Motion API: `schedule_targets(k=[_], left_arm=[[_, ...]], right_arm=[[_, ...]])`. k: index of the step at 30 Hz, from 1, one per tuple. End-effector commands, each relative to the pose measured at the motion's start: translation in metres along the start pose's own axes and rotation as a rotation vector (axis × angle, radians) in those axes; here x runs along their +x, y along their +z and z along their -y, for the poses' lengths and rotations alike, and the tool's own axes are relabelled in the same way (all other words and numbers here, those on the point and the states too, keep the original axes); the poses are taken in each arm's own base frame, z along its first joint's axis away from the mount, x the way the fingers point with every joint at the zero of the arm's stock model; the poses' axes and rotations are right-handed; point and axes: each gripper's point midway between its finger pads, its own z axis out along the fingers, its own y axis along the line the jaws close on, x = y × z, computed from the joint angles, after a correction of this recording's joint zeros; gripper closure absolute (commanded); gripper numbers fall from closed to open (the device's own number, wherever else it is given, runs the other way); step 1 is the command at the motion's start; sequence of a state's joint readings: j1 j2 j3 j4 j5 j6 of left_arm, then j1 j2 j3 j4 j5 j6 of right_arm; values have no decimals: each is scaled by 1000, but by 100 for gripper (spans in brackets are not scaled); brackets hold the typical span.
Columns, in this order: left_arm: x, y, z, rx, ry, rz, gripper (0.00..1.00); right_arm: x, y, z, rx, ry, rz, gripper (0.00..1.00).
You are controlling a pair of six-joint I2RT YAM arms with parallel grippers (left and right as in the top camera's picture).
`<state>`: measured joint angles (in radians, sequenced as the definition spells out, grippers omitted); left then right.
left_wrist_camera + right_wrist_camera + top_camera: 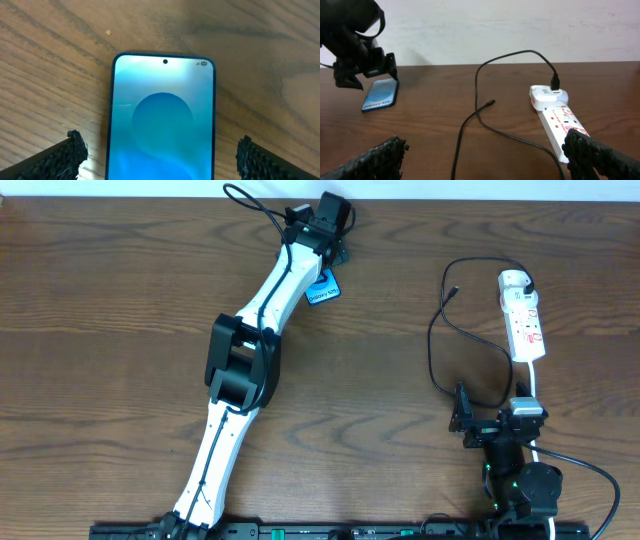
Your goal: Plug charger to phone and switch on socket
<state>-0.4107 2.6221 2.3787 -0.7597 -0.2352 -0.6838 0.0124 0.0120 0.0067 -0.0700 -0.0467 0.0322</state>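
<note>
Dark wooden table [100, 330]. Noted left gripper [160, 150] spread wide, empty, astride flat phone [162, 120]: judged slick, fragile, best pinched by long edges. Right gripper [485, 150] agape, empty; charger [485, 65] limp, plugged into socket [560, 117], graspable behind loose tip [490, 102].

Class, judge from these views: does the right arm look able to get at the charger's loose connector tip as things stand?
Probably yes: the connector tip lies loose on bare table ahead of the open right gripper, with only its own cable lying between them.
</note>
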Motion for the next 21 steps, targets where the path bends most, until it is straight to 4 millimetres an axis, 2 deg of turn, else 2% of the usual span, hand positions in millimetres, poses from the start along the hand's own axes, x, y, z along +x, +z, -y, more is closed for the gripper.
schedule_targets(k=[1, 7, 21], left_arm=[[-3, -1, 0, -10, -6, 21, 2], [0, 5, -1, -13, 11, 19, 2], [23, 34, -10, -53, 37, -25, 2]], right_arm=[[0, 0, 3, 16, -14, 0, 1], [0, 0, 3, 16, -14, 0, 1], [0, 0, 3, 16, -14, 0, 1]])
